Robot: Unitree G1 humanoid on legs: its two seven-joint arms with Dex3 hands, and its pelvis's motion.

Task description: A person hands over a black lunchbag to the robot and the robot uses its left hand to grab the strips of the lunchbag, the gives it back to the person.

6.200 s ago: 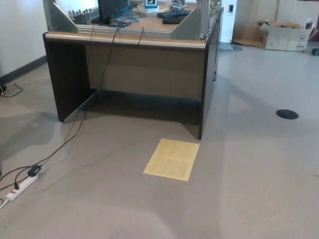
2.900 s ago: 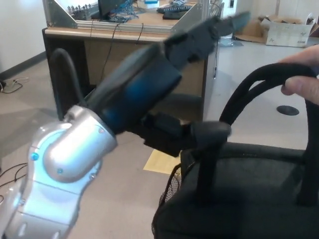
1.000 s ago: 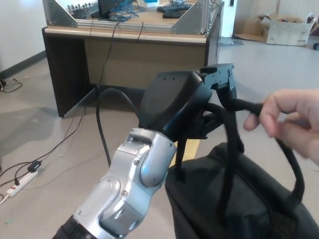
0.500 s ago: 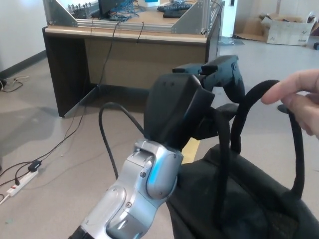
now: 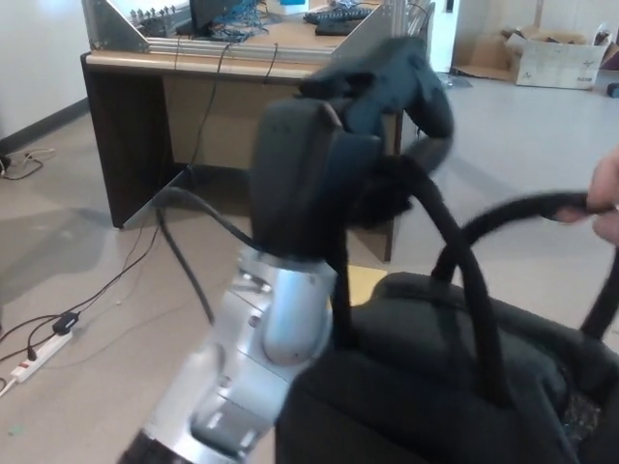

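L hand: fingers curled over and clenched on one strap of the black lunchbag; strap runs from under the fingers down toward 5 o'clock into the bag top. Frame is motion-blurred, so exact finger contact is fuzzy, but the strap sits inside the grip.

Lunchbag fills the lower R of view, at 5 o'clock from the hand, off the floor, hanging by its straps. 2nd strap arches up and out toward 3 o'clock, where a person's hand at the R edge pinches it; only part of that hand shows. Mesh patch at the bag's R side, near the frame corner.

L forearm, silver shell w/ black cable looping at its 9 o'clock side, rises from the bottom edge up to the black wrist.

R hand: not in view.

Behind, at 12 o'clock: bench w/ dark side panels, tan top, metal frame and cables on it. Yellow sheet on the floor, mostly hidden behind arm and bag. Power strip w/ cord at 8 o'clock on the floor. Cardboard box far back at 2 o'clock.
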